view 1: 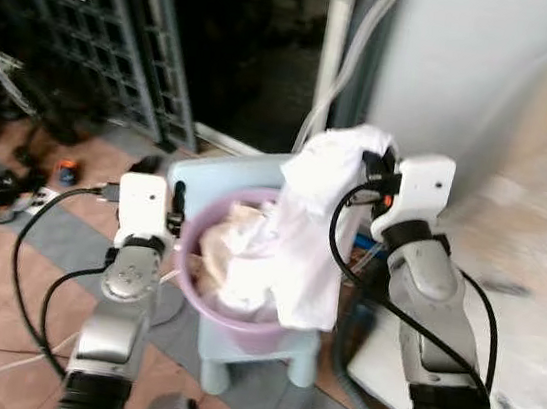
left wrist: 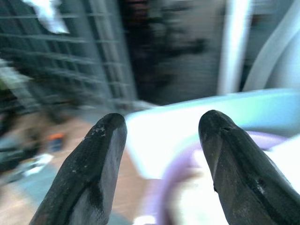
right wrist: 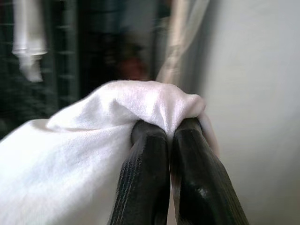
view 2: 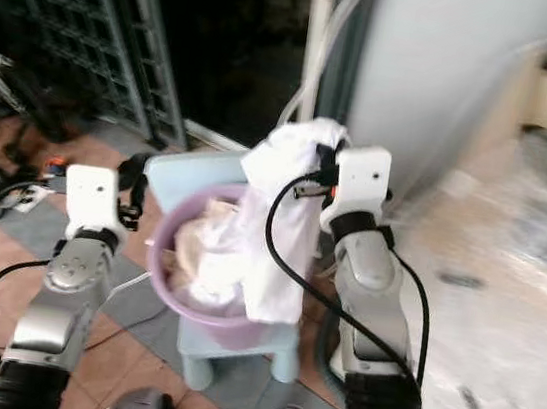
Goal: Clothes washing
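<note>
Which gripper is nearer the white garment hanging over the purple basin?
Right. The right gripper is shut on the white garment, lifting it above the basin. The left gripper is open beside the basin's rim, apart from the garment.

A plain white garment (view 1: 308, 231) is hanging over a lilac basin (view 1: 238, 323), which is sitting on a pale blue stool (view 1: 233, 361). Terracotta and grey tiles are patterning the floor (view 1: 13, 271). Black cables (view 1: 43, 235) are trailing.
</note>
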Motion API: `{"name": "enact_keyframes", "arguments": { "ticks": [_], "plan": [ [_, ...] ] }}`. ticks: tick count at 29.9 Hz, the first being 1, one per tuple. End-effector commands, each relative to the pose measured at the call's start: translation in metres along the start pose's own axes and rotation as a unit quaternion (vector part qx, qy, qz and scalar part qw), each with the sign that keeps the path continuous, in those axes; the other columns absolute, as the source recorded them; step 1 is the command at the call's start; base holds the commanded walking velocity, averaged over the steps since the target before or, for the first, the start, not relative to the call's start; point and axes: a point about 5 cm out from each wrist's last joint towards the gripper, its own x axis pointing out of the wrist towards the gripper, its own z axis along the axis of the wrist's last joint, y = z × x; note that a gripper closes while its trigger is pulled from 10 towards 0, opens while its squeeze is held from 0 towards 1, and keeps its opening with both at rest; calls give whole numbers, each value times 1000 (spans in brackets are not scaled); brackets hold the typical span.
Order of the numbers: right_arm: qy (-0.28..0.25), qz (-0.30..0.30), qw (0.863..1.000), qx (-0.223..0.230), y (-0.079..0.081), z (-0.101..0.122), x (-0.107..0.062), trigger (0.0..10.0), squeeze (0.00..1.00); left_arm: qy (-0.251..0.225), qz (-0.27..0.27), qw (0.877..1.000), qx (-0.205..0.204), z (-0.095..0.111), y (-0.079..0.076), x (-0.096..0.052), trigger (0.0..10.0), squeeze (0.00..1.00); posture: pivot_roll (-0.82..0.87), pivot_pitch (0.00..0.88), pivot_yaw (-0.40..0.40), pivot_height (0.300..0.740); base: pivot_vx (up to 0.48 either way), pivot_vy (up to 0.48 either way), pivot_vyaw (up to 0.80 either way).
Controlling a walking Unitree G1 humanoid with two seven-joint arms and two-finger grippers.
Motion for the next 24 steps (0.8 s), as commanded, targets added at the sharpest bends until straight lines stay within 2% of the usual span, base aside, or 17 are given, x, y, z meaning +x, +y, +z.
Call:
{"name": "enact_keyframes", "arguments": {
  "ticks": [1, 12, 18, 21, 24],
  "plan": [
    [-30, 8, 1000, 0, 7, 14, 6, 10000, 0, -7, 13, 1000, 10, 2, 8, 2, 10000, 0, -15, 3, 70, 740, 0, -296, -800],
    [-57, 18, 998, -32, 2, 28, 21, 10000, 0, -8, 17, 1000, 6, 0, 6, 3, 10000, 0, -22, 0, 69, 740, 0, -303, -752],
    [-59, 20, 997, -43, -4, 29, 27, 10000, 0, -13, 18, 1000, 6, 0, 6, 6, 10000, 0, -27, 0, 65, 740, 0, -84, 0],
    [-57, 22, 997, -45, -5, 28, 26, 10000, 0, -17, 18, 1000, -10, 0, 5, 6, 10000, 0, -29, 0, 65, 740, 0, 0, 0],
    [-57, 30, 997, -45, -3, 27, 26, 10000, 0, -23, 12, 1000, -5, 2, 5, 7, 10000, 0, -29, 0, 65, 740, 0, 0, 0]
  ]
}}
